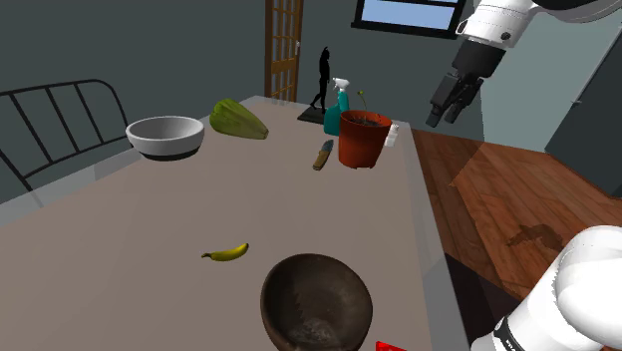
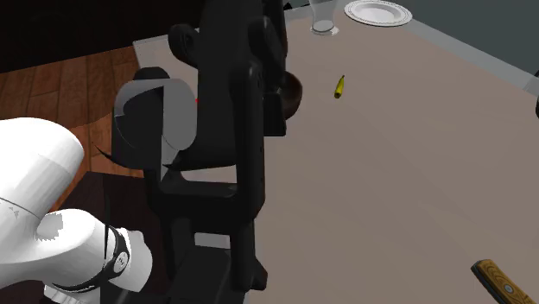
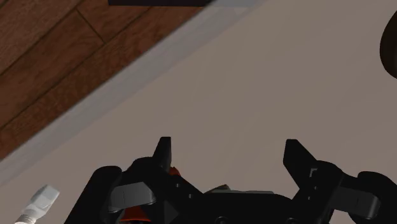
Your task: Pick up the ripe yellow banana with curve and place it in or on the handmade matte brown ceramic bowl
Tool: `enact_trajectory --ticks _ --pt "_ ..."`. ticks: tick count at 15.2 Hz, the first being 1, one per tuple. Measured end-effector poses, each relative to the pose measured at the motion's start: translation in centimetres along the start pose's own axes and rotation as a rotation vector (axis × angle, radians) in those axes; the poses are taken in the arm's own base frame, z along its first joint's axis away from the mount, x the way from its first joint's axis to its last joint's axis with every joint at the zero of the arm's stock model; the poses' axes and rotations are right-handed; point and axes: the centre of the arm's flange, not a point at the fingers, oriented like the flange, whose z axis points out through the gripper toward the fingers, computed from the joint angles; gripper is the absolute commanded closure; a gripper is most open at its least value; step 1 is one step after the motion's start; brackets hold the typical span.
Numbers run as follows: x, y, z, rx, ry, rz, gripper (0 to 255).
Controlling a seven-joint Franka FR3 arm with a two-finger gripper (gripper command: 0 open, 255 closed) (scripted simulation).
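Banana (image 1: 227, 252), yellow and gently curved, lies flat on the pale tabletop (image 1: 110, 249), free of any grip. Just beside it, toward the shoulder view's lower right, stands the brown bowl (image 1: 317, 302), dark and matte, with nothing in it; the two do not touch. In the second exterior view the banana (image 2: 340, 85) rests near the bowl (image 2: 293, 93), which is partly hidden behind the black bulk of the hand.

High above the table's far corner hangs the black gripper (image 1: 446, 118), well apart from the fruit. In the wrist view its fingers (image 3: 165, 151) stand wide apart with bare tabletop between them, so it is released and holds nothing.

Below it, at that far end, are a terracotta pot (image 1: 364, 138), a small white bottle (image 1: 392, 136), a teal spray bottle (image 1: 341, 100), a black figurine (image 1: 323, 82) and a knife (image 1: 323, 155). Further toward the shoulder view's left sit a green vegetable (image 1: 237, 119) and a grey bowl (image 1: 165, 136). A wooden floor (image 1: 498, 189) runs beside the table.
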Motion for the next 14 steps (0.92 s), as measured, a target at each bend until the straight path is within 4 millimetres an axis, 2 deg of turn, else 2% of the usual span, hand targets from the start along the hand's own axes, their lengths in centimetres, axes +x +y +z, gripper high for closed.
enact_trajectory --ticks 2,6,12,14 --pt "0.6 -0.3 0.1 -0.001 -0.001 -0.016 0" --pt "3.6 -3.1 2.1 -0.005 -0.012 -0.132 0" --pt "8.5 -9.3 5.6 -0.011 -0.027 -0.330 0" --pt "9.5 -11.4 6.5 -0.013 -0.033 -0.396 0"
